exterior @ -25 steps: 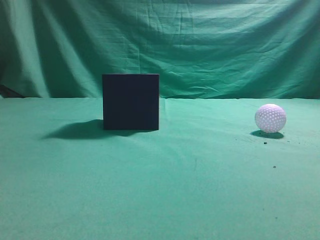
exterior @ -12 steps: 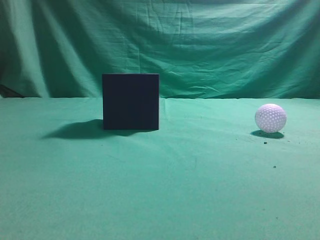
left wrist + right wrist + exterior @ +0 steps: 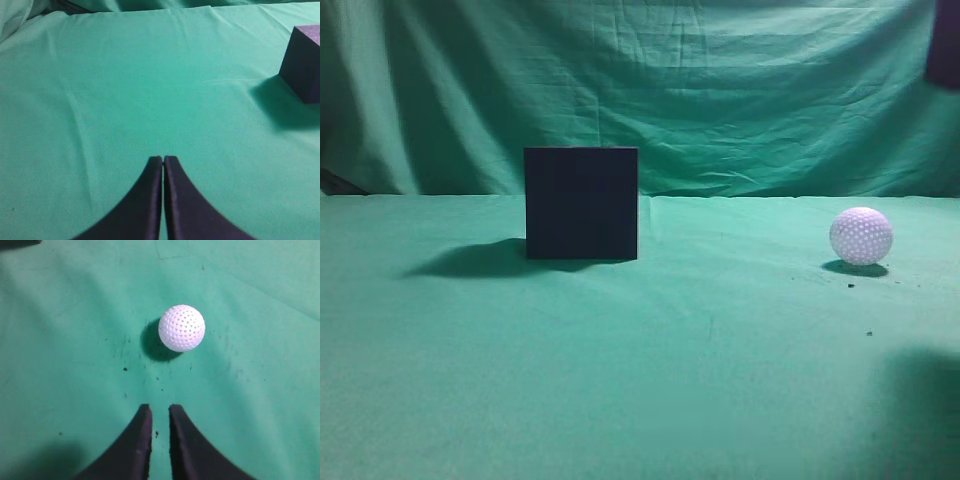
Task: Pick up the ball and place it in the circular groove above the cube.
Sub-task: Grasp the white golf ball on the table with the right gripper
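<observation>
The dark cube [image 3: 581, 203] stands on the green cloth left of centre; its top face and any groove are hidden in the exterior view. It also shows at the right edge of the left wrist view [image 3: 305, 62]. The white dimpled ball [image 3: 861, 236] rests on the cloth at the right, far from the cube. In the right wrist view the ball [image 3: 182, 327] lies ahead of my right gripper [image 3: 160, 410], whose jaws are slightly parted and empty, above the cloth. My left gripper [image 3: 163, 160] is shut and empty, over bare cloth left of the cube.
Green cloth covers the table [image 3: 700, 360] and hangs as a backdrop [image 3: 720, 90]. A dark part of the right arm [image 3: 944, 45] shows at the top right corner. A shadow [image 3: 920, 410] lies on the cloth at the lower right. Small dark specks [image 3: 125, 369] dot the cloth near the ball.
A dark part of the right arm has come into the top right corner, and a shadow has appeared at the lower right. Ball and cube have stayed put.
</observation>
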Motion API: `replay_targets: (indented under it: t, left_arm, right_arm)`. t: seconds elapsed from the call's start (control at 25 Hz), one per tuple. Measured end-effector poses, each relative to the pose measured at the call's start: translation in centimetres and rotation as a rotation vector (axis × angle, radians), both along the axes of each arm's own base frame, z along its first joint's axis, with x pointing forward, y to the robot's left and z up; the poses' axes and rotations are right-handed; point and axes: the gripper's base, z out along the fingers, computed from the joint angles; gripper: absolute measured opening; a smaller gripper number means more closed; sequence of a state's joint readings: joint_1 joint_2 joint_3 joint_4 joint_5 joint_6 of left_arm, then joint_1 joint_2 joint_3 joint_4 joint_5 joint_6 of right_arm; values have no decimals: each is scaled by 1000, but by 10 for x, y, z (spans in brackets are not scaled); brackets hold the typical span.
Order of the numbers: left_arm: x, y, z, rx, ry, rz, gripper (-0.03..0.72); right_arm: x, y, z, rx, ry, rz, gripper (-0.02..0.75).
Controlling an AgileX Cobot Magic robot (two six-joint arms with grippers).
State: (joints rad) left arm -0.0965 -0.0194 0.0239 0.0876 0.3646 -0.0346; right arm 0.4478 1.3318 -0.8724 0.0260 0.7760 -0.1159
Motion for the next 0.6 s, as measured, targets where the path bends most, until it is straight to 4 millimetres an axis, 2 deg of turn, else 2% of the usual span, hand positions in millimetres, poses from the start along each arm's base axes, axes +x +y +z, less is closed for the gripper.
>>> replay_targets:
  t: [0.04,0.28,0.36,0.4,0.6]
  left_arm:
    - [0,0,0,0,0,0,0]
    - [0,0,0,0,0,0,0]
    - [0,0,0,0,0,0,0]
    - [0,0,0,0,0,0,0]
    - [0,0,0,0,0,0,0]
  right_arm:
    - [9,4,-5,-12,21,-8,50]
    - [48,21,-31,-33,99,-72,433]
    - [58,26,-39,-44,116,-90,528]
    - [64,28,-44,-52,123,-101,551]
    - [84,35,-67,-83,157,-159,538]
